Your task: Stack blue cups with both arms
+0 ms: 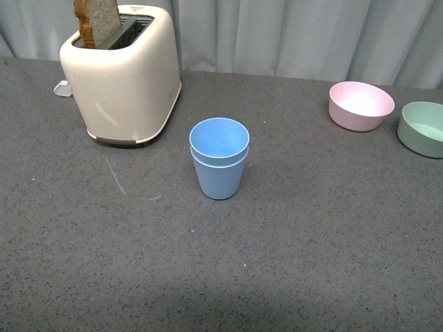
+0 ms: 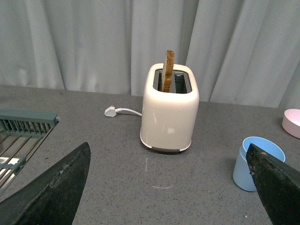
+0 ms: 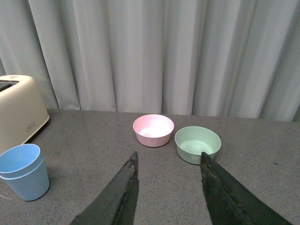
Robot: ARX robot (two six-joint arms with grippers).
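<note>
The two blue cups [image 1: 219,160] stand nested, one inside the other, upright at the middle of the grey table. They also show in the left wrist view [image 2: 253,164] and in the right wrist view [image 3: 22,172]. Neither arm shows in the front view. My left gripper [image 2: 168,152] is open and empty, pulled back from the cups, with one finger [image 2: 276,183] partly in front of them. My right gripper [image 3: 169,159] is open and empty, held back above the table, with the cups off to one side.
A cream toaster [image 1: 124,76] with a slice of bread [image 1: 97,21] stands back left, its plug [image 2: 111,111] behind it. A pink bowl [image 1: 360,105] and a green bowl [image 1: 422,128] sit back right. A green rack [image 2: 23,126] shows in the left wrist view.
</note>
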